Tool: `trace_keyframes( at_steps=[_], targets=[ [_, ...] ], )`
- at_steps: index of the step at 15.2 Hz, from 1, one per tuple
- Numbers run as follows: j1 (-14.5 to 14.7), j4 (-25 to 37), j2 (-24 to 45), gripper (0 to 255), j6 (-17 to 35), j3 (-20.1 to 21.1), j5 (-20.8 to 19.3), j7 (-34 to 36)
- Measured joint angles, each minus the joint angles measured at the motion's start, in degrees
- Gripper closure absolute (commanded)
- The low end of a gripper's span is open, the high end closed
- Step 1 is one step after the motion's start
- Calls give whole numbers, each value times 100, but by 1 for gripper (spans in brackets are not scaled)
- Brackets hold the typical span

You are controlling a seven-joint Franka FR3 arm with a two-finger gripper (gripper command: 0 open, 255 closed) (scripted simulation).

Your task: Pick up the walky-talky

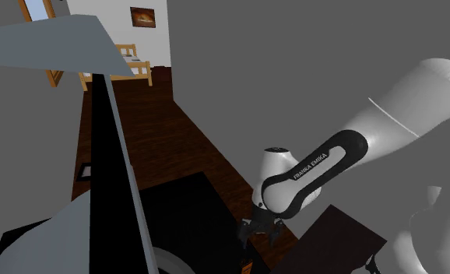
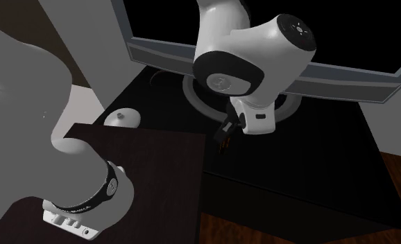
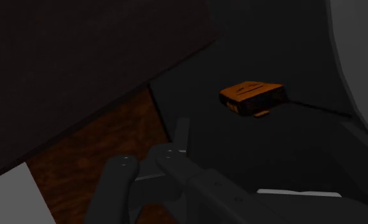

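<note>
The walky-talky (image 3: 253, 97) is a small orange and black box with a long thin antenna. It lies flat on a black cabinet top (image 3: 284, 146), some way ahead of the hand, and nothing touches it. My black gripper (image 1: 261, 232) hangs low over the edge of that cabinet, pointing down. In the shoulder view its two fingers stand apart, with nothing between them. The second exterior view has the gripper (image 2: 224, 136) under the white wrist, in front of the screen's round base.
A big flat screen (image 2: 261, 41) with a grey frame stands on a round base (image 2: 202, 97) at the back of the cabinet. Beside it are a dark wooden top (image 2: 143, 166) and a small white domed thing (image 2: 125, 118). Brown wooden floor (image 1: 161, 132) lies below.
</note>
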Motion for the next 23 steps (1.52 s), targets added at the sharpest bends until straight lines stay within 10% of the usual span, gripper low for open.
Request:
trace_keyframes(
  at_steps=[11,12,23],
  targets=[
    [135,505,1608,0,1153,251,741,-399],
    [133,514,1645,255,1183,257,756,-418],
    [133,507,1622,255,1178,258,758,-415]
  ],
)
